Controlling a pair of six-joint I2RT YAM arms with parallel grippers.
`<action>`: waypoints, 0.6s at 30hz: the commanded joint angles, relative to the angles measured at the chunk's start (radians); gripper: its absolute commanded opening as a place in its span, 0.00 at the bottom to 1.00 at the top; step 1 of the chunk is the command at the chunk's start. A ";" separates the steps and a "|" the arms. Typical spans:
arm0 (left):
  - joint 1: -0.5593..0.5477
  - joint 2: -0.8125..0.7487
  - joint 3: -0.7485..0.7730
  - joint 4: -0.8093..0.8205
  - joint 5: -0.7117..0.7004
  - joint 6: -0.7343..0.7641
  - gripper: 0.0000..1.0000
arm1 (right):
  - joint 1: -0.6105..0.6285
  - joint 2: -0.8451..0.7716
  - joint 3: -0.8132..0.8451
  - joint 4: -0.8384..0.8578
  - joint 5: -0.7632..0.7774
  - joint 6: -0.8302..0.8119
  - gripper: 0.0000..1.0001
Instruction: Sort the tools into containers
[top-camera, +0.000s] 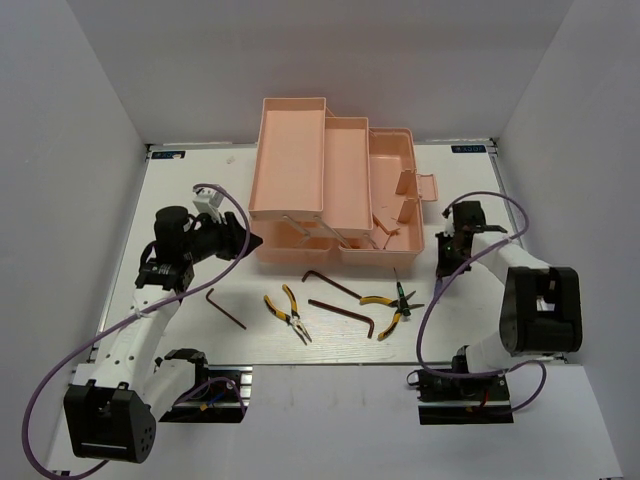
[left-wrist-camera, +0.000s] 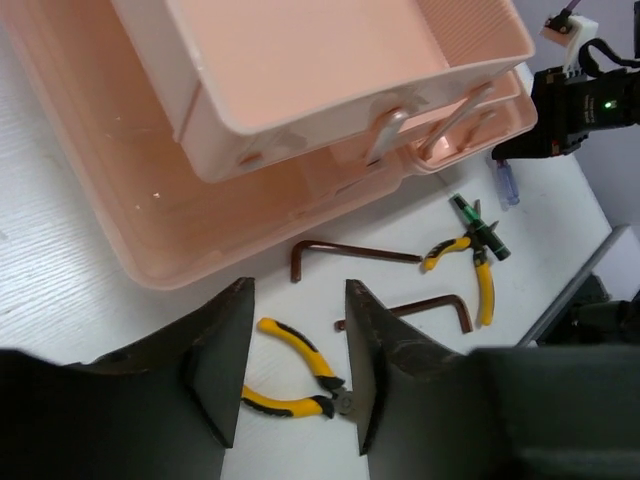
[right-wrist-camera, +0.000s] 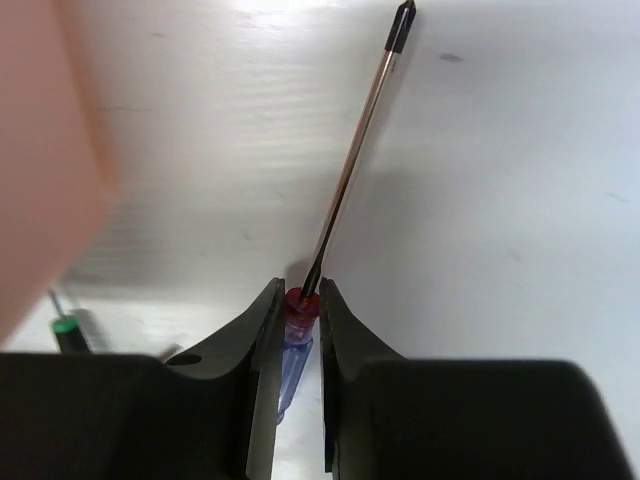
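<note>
From above, the pink toolbox stands unfolded, its tiered trays showing bare floors. The hex keys and yellow-handled pliers lie on the table just in front of it.

Left wrist: the left claw stands wide, holding nothing, over one of the pliers.

Right wrist: the right claw is narrow, pinching a blue-handled screwdriver to the right of the toolbox.

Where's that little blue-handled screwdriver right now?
The blue-handled screwdriver is pinched in the right gripper, just right of the pink toolbox, best seen in the right wrist view.
</note>
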 joint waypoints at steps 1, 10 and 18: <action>-0.004 -0.024 -0.020 0.064 0.085 0.005 0.50 | -0.037 -0.120 0.030 -0.064 0.126 -0.053 0.00; -0.013 -0.024 -0.029 0.106 0.160 -0.015 0.30 | -0.094 -0.373 0.157 -0.159 0.041 -0.238 0.00; -0.023 -0.014 -0.029 0.115 0.171 -0.015 0.45 | 0.004 -0.132 0.457 -0.194 -0.548 -0.170 0.00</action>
